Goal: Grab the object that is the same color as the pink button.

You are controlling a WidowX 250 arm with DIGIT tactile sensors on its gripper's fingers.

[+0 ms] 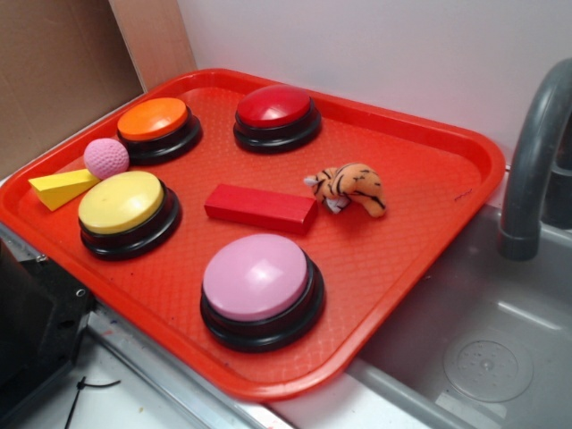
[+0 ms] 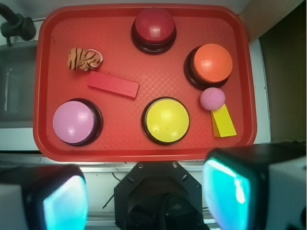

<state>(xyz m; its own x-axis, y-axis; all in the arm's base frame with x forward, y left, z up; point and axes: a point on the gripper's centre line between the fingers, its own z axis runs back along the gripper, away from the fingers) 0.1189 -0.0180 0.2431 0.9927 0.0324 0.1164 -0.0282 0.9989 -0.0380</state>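
Observation:
The small pink bumpy ball (image 1: 106, 157) lies at the left of the red tray (image 1: 420, 134), between the orange button and the yellow wedge; in the wrist view the ball (image 2: 212, 99) sits at the right. The pink button (image 1: 256, 279), a large light-pink dome on a black base, stands at the tray's near edge; in the wrist view the button (image 2: 74, 122) is at lower left. My gripper (image 2: 146, 196) is open and empty, high above and outside the tray's near rim, its two fingers (image 2: 64, 203) wide apart. The gripper does not show in the exterior view.
On the tray also stand a yellow button (image 1: 121, 203), an orange button (image 1: 154, 120) and a red button (image 1: 274, 107), with a red block (image 1: 260, 207), a toy tiger (image 1: 350, 186) and a yellow wedge (image 1: 61, 188). A grey faucet (image 1: 534, 161) and sink are at the right.

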